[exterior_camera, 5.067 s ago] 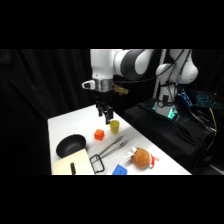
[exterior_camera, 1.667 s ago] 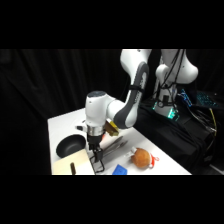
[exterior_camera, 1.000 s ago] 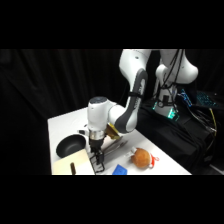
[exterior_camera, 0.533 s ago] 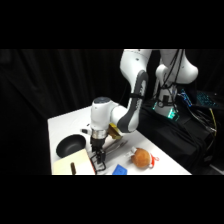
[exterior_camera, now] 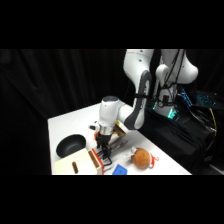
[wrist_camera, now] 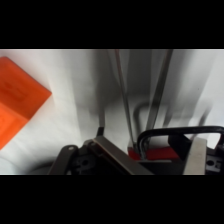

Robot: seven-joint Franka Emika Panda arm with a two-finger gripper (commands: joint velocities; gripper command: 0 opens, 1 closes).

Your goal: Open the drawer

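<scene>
The drawer (exterior_camera: 70, 166) is a pale beige box with a dark slot on top, at the table's front left. Its tray front shows as a reddish strip (exterior_camera: 94, 159) on the box's right side. My gripper (exterior_camera: 103, 152) comes down from above right at that side and is open around the black loop handle (wrist_camera: 175, 132). In the wrist view the handle rises between my gripper's (wrist_camera: 152, 152) two fingers, with a red part (wrist_camera: 161, 153) just under it. The box itself is out of the wrist view.
A round black pan (exterior_camera: 70, 145) lies behind the drawer. A small blue block (exterior_camera: 119, 170) and an orange round object (exterior_camera: 141, 158) sit to its right. Metal tongs (wrist_camera: 125, 95) lie beyond the handle, and an orange block (wrist_camera: 17, 102) is off to one side.
The arm has come down from high above the table to the drawer's handle. Over the last second the gripper has shifted slightly to the right at the handle.
</scene>
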